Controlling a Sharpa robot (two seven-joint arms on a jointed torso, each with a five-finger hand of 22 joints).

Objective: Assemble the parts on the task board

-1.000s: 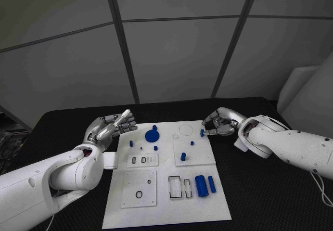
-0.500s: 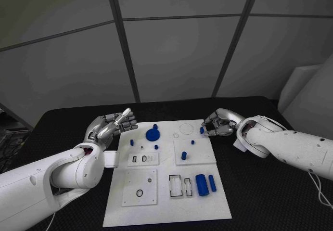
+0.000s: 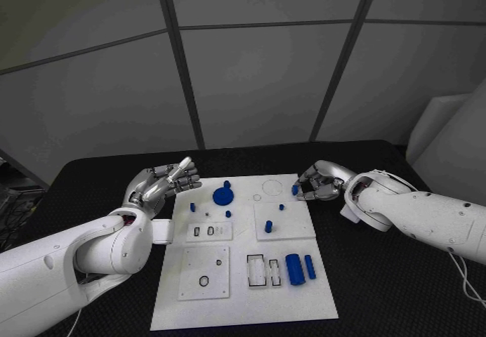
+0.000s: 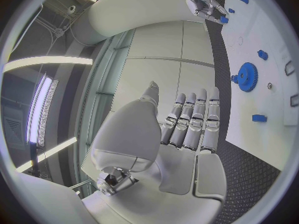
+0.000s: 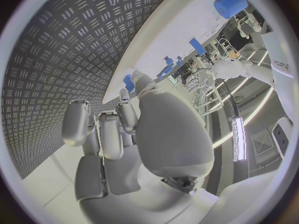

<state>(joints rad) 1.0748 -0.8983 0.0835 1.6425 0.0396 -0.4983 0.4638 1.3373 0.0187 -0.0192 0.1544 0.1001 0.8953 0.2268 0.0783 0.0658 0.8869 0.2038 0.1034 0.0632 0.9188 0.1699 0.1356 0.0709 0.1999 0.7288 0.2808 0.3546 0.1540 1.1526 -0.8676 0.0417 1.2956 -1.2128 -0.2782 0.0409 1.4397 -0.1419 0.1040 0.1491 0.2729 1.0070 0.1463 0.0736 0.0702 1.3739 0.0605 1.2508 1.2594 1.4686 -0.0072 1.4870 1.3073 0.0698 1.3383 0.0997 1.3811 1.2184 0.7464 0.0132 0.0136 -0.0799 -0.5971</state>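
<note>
The white task board (image 3: pixel 243 295) lies in the middle of the table. My right hand (image 3: pixel 320 180) hovers at the board's far right edge, fingers curled, pinching a small blue peg (image 3: pixel 296 189); the same peg (image 5: pixel 129 82) shows at its fingertips in the right wrist view. My left hand (image 3: pixel 162 181) is raised off the board's far left corner, fingers spread and holding nothing. A blue gear (image 3: pixel 222 197) lies on the far part of the board, also seen as the gear (image 4: pixel 248 76) in the left wrist view. Two blue cylinders (image 3: pixel 299 269) lie near the front right.
Small blue pegs stand on the board: one by the left edge (image 3: pixel 192 208), one below the gear (image 3: pixel 229 214), one mid-board (image 3: pixel 268 227). Black rubber table mat (image 3: pixel 405 281) surrounds the board. Grey wall panels rise behind the table.
My right hand has drawn the blue peg slightly farther back along the board's right edge. My left hand stays almost where it was.
</note>
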